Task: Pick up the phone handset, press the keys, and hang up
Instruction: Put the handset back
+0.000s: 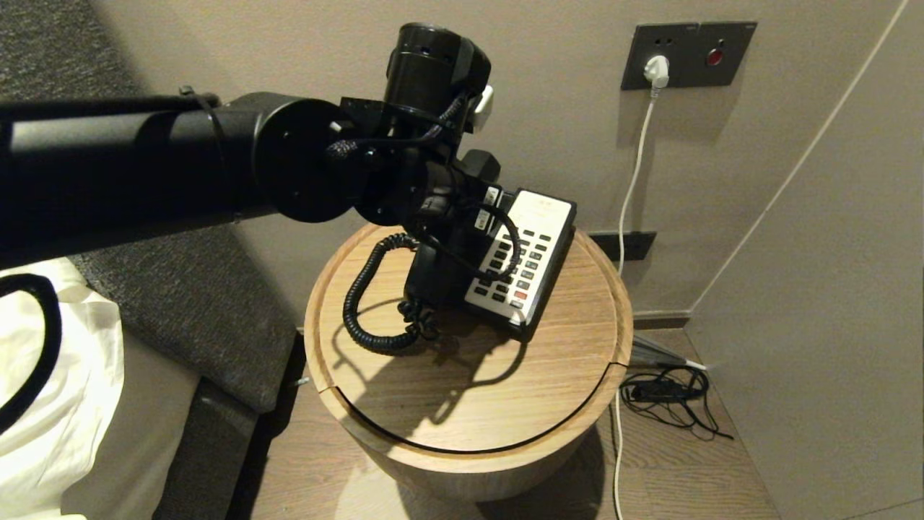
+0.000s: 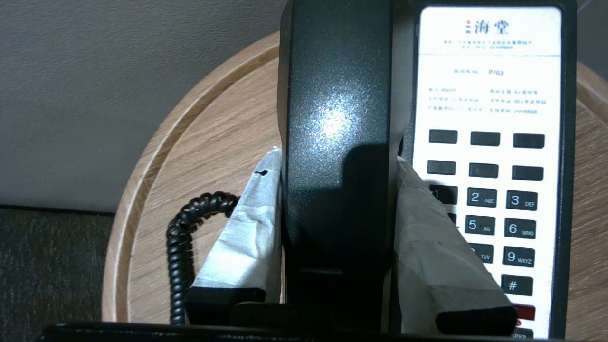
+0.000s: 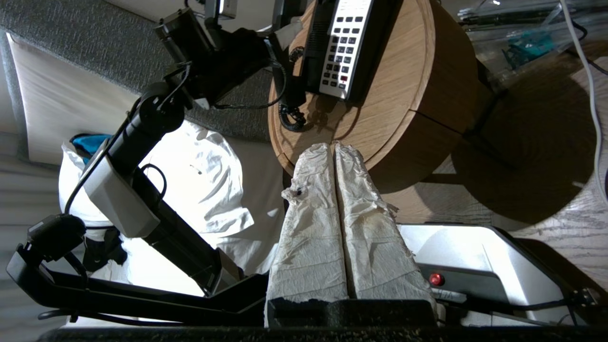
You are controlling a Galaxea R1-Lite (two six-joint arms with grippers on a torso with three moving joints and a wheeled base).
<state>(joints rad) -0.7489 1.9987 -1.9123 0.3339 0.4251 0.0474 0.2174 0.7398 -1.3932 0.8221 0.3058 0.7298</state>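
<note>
on the round wooden side table sits the black desk phone, its handset off the cradle beside the keypad. the left gripper clamps the handset between taped fingers. the right gripper, fingers pressed together, hangs parked well away.

Left arm reaches across from the left, wrist bent down. Left gripper low over the tabletop, tape-wrapped fingers spread apart and pressed against something between them. Right gripper held back and well off to the side, wrapped fingers pressed together, empty.
</note>
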